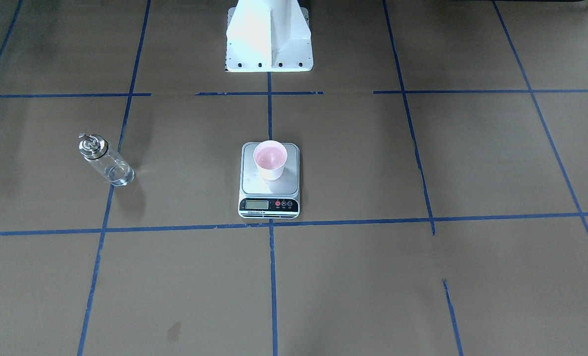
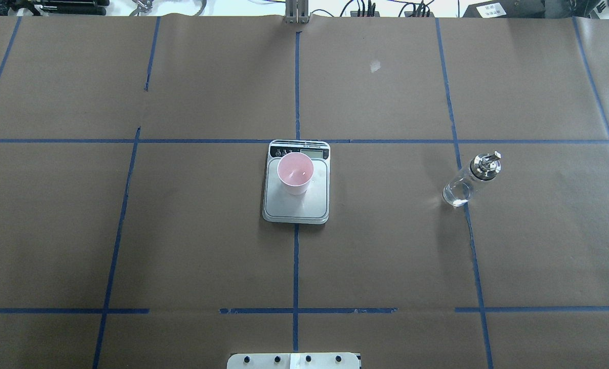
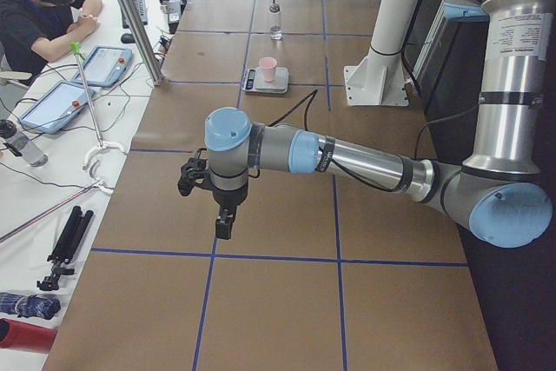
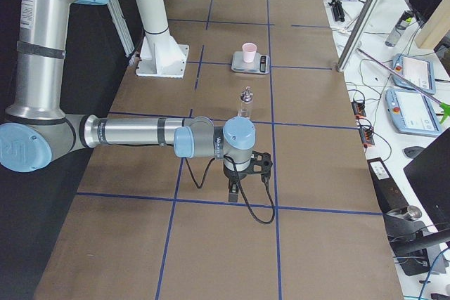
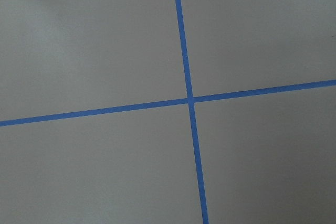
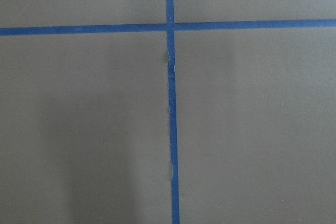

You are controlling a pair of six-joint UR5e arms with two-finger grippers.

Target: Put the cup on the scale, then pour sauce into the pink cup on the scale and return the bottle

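Where the front view faces the robot, the cup (image 1: 270, 159) stands on the scale (image 1: 269, 188); the bottle (image 1: 107, 160) stands at its 9 o'clock, well apart. Left view: left gripper (image 3: 224, 221) above the table (image 3: 269, 310), jaw state cannot be told. Right view: right gripper (image 4: 233, 190), likewise.

brown table (image 2: 181, 230) | scale (image 2: 296, 207) at middle | bottle (image 2: 465, 182) upright, well apart

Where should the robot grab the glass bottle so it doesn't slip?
Best around the round glass body of the bottle, under its shiny metal collar, coming in level from the side. It stands upright, and its top is a small spout, so a grip from above would likely slip.
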